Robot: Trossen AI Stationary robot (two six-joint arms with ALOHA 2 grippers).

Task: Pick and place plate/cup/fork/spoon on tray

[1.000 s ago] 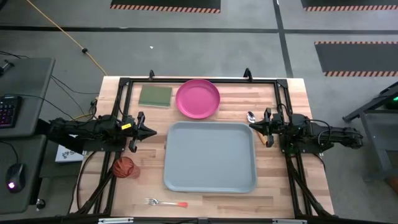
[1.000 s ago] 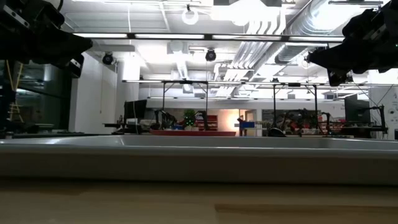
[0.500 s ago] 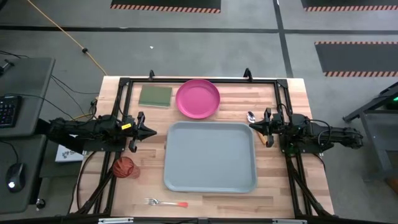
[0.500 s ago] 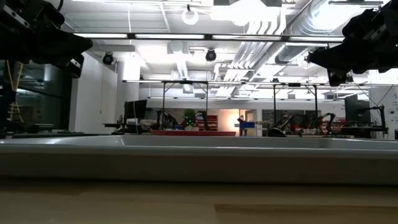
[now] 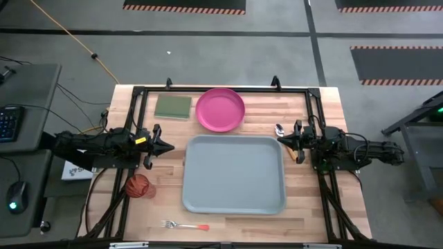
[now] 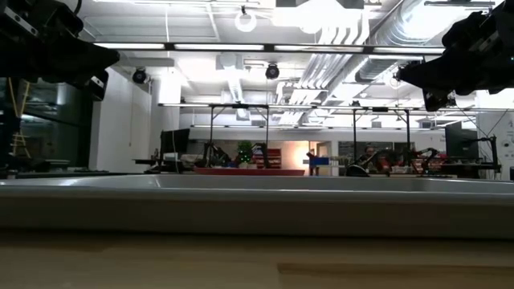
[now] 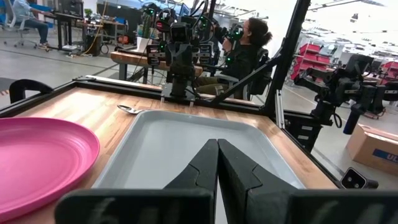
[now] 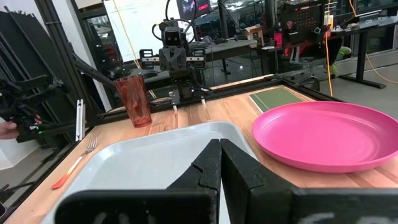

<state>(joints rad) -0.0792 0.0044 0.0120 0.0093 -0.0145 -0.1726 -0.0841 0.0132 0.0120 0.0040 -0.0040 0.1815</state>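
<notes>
The grey-blue tray (image 5: pixel 234 173) lies in the table's middle, nothing in it. The magenta plate (image 5: pixel 220 109) rests flat on the table just beyond the tray's far edge. The reddish cup (image 5: pixel 139 186) stands upright at the left, near my left arm. The fork (image 5: pixel 184 225) lies by the near edge. The spoon (image 5: pixel 279 129) lies at the tray's far right corner, its handle partly hidden under my right gripper. My left gripper (image 5: pixel 169 146) is shut and empty at the tray's left side. My right gripper (image 5: pixel 280 141) is shut and empty at the tray's right side.
A flat green square pad (image 5: pixel 172 106) lies left of the plate at the far side. A black frame runs along the table's left, right and far edges. In the left wrist view a person (image 7: pixel 245 50) sits beyond the table.
</notes>
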